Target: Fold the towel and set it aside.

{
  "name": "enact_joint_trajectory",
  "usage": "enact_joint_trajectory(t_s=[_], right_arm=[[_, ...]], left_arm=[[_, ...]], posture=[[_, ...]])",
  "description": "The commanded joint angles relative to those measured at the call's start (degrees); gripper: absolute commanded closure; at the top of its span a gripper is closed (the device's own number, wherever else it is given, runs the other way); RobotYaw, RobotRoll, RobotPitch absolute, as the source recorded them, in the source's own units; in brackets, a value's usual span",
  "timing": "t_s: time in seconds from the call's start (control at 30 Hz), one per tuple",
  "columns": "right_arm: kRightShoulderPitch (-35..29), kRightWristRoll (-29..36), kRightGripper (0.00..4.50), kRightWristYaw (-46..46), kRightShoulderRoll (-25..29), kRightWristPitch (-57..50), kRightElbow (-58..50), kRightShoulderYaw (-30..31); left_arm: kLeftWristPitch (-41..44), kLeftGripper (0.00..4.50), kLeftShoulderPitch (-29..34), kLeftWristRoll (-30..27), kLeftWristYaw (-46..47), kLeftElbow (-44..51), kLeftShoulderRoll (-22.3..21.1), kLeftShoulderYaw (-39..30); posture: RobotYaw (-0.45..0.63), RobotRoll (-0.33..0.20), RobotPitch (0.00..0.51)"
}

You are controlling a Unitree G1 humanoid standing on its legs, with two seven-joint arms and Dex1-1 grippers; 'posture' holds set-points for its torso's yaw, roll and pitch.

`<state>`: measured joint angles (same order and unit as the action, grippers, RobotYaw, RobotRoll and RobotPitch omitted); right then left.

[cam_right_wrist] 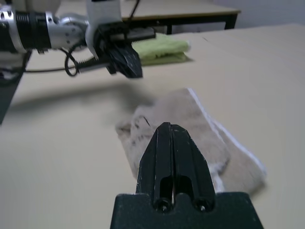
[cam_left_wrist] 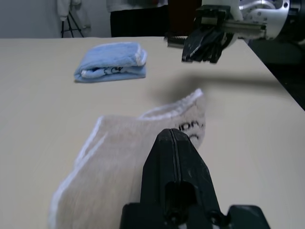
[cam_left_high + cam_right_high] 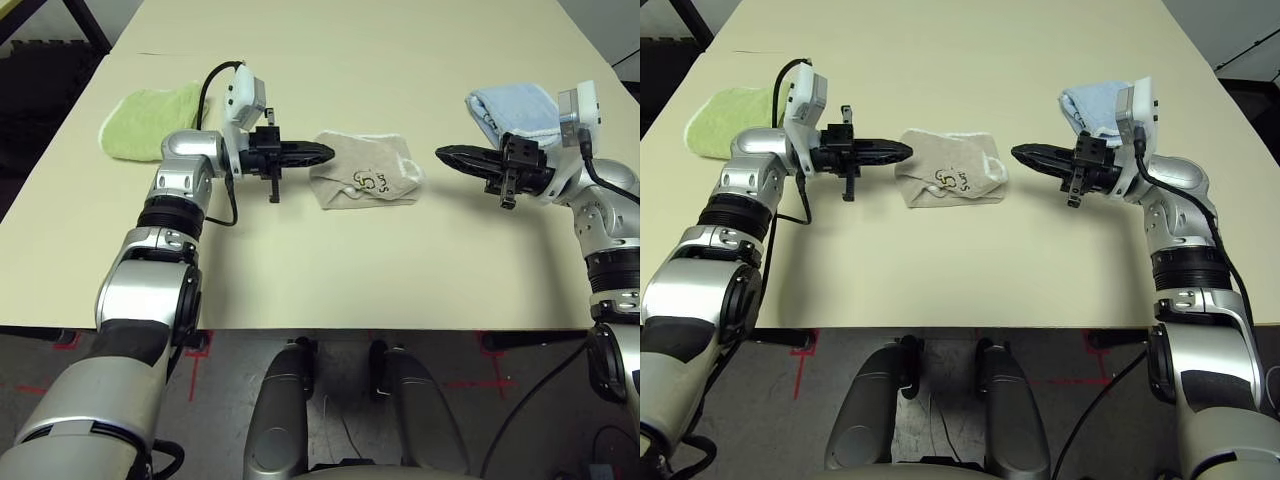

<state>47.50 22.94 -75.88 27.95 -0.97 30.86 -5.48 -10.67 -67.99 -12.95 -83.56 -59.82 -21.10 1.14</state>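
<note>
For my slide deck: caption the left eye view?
Both jaws shut, left gripper and right gripper flank the beige towel on the table.

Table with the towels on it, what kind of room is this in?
Probably a robot test lab: a plain table holding only the beige towel, a green towel and a blue towel, with red tape marks on the floor.

Bare table (image 3: 330, 270) lies nearside; green towel (image 3: 150, 122) and blue towel (image 3: 515, 112) flank the beige towel.

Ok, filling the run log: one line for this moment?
towel: folded, table centre | left tool: shut, empty | right tool: shut, empty
</note>
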Motion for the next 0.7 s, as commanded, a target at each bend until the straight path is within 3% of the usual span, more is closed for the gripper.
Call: enact_joint_trajectory(t_s=[0.03, 0.33, 0.5, 0.7], right_arm=[[1.7, -3.9, 4.5, 3.3, -2.1, 1.3, 2.0, 3.0], [8.1, -15.4, 4.5, 10.1, -6.1, 7.1, 22.0, 9.7], [10.4, -18.9, 4.5, 15.8, -8.5, 10.0, 32.2, 9.8], [10.4, -20.2, 4.5, 16.8, -8.6, 12.2, 35.8, 9.5]], left_arm=[[-0.2, 4.48, -1.1, 2.3, 1.3, -2.5, 1.8, 0.8], [0.0, 4.48, -0.4, 10.1, 9.5, -8.5, 1.9, 3.6], [0.3, 4.48, 0.2, 13.2, 15.7, -10.9, 1.6, 3.6], [0.5, 4.48, 0.8, 15.4, 19.7, -12.1, 2.9, 3.9]], posture=[[0.06, 0.0, 0.219], [0.07, 0.0, 0.233], [0.09, 0.0, 0.239], [0.09, 0.0, 0.245]])
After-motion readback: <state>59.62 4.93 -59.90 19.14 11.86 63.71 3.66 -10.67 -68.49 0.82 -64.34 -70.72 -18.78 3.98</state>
